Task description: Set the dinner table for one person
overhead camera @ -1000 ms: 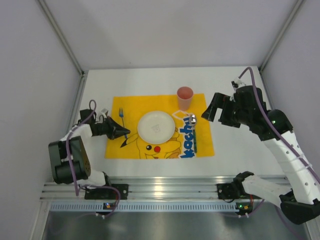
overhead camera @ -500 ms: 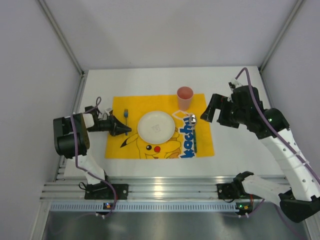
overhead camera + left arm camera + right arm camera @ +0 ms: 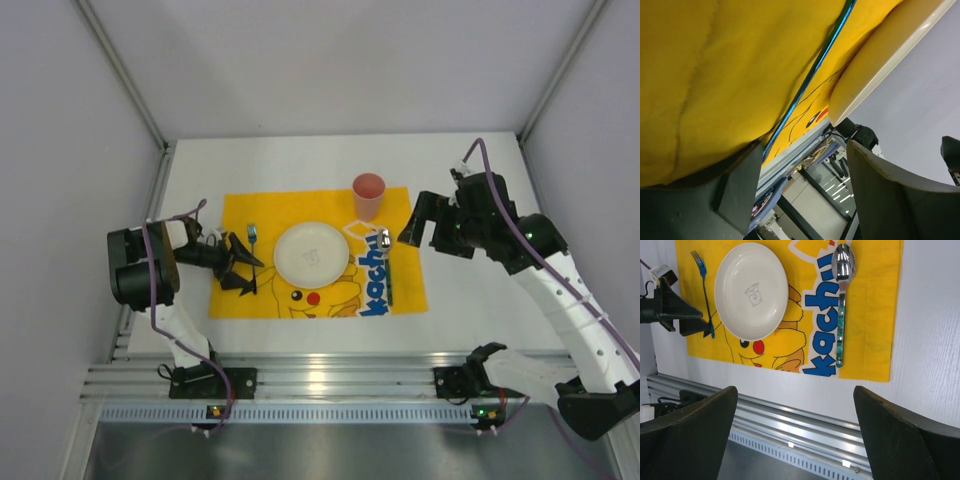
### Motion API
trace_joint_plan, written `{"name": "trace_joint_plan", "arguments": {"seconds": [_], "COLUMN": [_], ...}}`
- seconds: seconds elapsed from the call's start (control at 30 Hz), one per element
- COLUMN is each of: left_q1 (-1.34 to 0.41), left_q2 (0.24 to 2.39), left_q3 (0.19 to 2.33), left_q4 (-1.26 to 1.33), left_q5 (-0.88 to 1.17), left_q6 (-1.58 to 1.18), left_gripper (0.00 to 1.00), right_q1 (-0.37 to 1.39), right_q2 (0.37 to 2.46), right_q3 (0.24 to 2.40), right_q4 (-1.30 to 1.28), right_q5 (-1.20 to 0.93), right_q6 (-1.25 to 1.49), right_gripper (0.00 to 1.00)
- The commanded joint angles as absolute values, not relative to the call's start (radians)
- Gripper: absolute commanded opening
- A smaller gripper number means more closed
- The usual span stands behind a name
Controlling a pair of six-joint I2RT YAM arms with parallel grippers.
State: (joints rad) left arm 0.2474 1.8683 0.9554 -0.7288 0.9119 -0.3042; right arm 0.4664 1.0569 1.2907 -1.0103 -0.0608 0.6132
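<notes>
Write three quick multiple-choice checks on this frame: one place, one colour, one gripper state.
1. Where does the spoon lie relative to the white plate?
A. on its left
B. on its right
C. on top of it

2. What colour is the cup?
A. pink
B. blue
C. green

3. What is the left gripper doing?
A. shut on the plate
B. open, low at the blue fork
C. shut on the spoon

Answers:
1 B: the top view shows the spoon lying on the mat right of the plate.
2 A: the cup reads pink from above.
3 B: the left wrist view shows the fingers spread apart, with the fork handle running down between them.
</notes>
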Motion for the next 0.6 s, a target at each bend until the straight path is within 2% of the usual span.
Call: {"name": "trace_joint_plan", "arguments": {"seconds": [0.0,0.07,0.23,0.37,0.47,0.53,0.57], "left_q1": [0.258,0.258,0.258,0.258,0.258,0.258,0.256], "left_q2": [1.835,1.804,1.76,1.643,1.546,1.481,1.454], "left_q3": [0.985,1.0,1.081,1.1,1.109,1.127,1.134], "left_q4": [-0.831,-0.844,-0.92,-0.91,-0.897,-0.896,-0.888], "left_q5": [0.789,0.76,0.62,0.569,0.539,0.509,0.467], "left_q6": [-0.261,-0.262,-0.245,-0.281,-0.301,-0.31,-0.316], "left_gripper": [0.74,0.79,0.79,0.79,0.85,0.98,0.98], "right_q1": [0.46,0.46,0.46,0.46,0.46,0.46,0.46], "right_q2": [1.052,1.054,1.063,1.08,1.107,1.129,1.132], "right_q3": [1.284,1.279,1.282,1.33,1.403,1.461,1.479], "right_q4": [-0.966,-0.962,-0.956,-0.962,-0.977,-0.976,-0.97], "right_q5": [-0.072,-0.077,-0.08,-0.034,0.023,0.006,-0.021], "right_q6": [0.614,0.615,0.612,0.548,0.499,0.451,0.436], "right_gripper": [1.0,1.0,1.0,1.0,1.0,1.0,1.0]}}
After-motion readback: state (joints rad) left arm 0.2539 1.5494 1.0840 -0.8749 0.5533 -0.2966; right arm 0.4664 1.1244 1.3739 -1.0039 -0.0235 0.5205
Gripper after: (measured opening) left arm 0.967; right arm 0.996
